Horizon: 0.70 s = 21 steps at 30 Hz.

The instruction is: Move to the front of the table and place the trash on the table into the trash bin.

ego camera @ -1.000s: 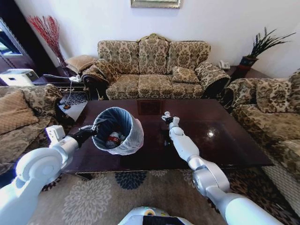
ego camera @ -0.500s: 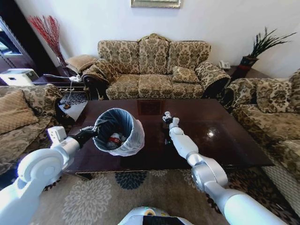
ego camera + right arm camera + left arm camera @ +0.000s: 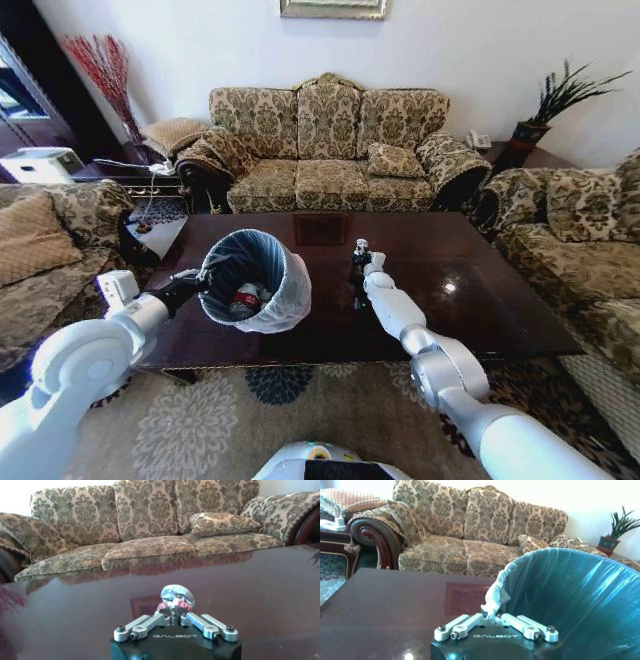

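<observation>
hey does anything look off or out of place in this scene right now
One thing: the trash bin is not standing upright. The left gripper is clamped on its bag-lined rim, holding it tilted at the table's near edge, mouth up and back toward me. The right gripper holds a small can above the tabletop. Nothing looks spilled.

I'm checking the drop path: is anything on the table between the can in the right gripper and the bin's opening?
Nothing visible. The right gripper holds the can above bare table; the trash bin, held by the left gripper, has open tabletop between them.
</observation>
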{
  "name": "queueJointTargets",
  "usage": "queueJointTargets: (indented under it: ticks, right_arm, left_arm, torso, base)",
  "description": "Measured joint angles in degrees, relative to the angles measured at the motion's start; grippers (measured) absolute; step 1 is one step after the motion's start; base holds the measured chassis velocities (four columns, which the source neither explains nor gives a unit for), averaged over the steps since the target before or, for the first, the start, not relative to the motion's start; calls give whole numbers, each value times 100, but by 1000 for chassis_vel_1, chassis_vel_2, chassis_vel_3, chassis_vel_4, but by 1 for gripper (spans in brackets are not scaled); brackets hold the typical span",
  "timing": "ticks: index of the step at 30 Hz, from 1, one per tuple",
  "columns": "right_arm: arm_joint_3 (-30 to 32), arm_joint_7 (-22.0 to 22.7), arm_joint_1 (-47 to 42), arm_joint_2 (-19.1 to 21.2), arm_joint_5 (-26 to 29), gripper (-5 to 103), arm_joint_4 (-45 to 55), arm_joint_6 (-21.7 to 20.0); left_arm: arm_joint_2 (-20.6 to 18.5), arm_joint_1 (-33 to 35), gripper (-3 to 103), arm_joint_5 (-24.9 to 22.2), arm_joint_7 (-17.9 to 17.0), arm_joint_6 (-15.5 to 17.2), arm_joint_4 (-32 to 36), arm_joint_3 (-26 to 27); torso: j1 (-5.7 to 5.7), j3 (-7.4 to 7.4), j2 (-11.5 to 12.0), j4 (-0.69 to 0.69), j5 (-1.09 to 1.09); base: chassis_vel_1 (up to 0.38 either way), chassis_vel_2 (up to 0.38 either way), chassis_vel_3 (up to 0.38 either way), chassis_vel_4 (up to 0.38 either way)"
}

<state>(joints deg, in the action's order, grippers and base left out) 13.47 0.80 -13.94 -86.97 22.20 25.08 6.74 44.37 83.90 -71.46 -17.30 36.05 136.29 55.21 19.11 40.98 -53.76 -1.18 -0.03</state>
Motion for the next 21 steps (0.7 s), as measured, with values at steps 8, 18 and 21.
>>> queueJointTargets:
  ticks: [8,18,21]
  right_arm:
    - [-26,69,-307,113,24,0,510,-102]
    - [-42,150,-611,242,-28,14,1044,-150]
    - [-43,156,-648,263,-18,24,1113,-148]
  left_arm:
    - [-19,45,0,-40,-1,-4,16,75]
    - [-10,59,0,-40,-4,-9,-3,80]
    - [-8,53,0,-39,-5,-11,-24,74]
  torso:
    - [2,1,0,-5,4]
    - [4,4,2,-3,5]
    - [4,4,2,-3,3]
  base:
    - [0,0,0,0]
    - [0,0,0,0]
    - [0,0,0,0]
